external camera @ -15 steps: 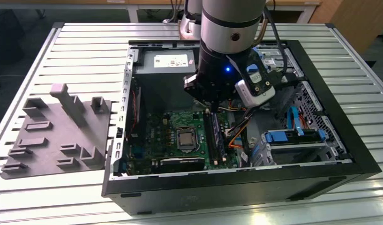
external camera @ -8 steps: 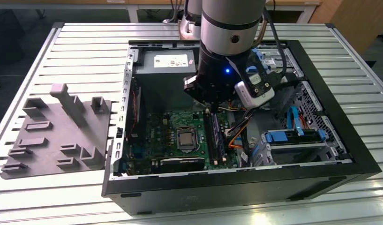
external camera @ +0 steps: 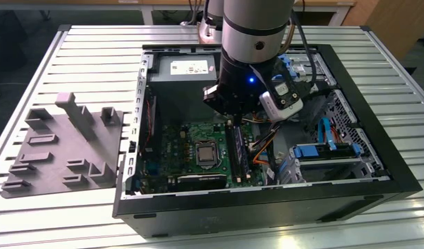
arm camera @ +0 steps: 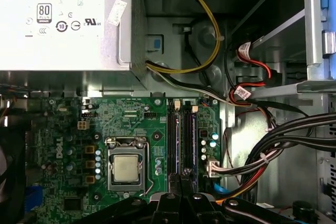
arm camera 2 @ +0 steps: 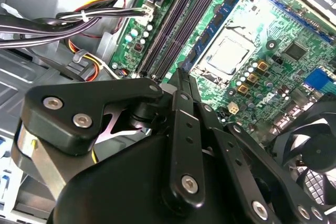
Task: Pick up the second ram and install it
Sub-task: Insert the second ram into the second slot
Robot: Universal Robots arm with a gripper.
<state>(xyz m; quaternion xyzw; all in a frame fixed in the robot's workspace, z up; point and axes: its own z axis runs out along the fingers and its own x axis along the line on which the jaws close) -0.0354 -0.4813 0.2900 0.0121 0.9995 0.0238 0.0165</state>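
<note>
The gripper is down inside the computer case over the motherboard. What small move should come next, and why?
Probably a short, straight push downward, with no sideways shift. The gripper hangs directly over the far end of the memory slots beside the processor, and in the second wrist view its tip lines up with their length. Whether anything is fully seated there cannot be told.

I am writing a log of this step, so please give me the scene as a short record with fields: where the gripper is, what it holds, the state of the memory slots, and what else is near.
gripper position: gripper low inside the open computer case, over the memory slots
gripper fingers: close together on a thin dark edge; whether this is the second ram cannot be told
memory slots: beside the processor socket on the motherboard; modules seem seated, not certain
power supply: beside the motherboard
outside the case: grey fixture tray on the slatted table
</note>
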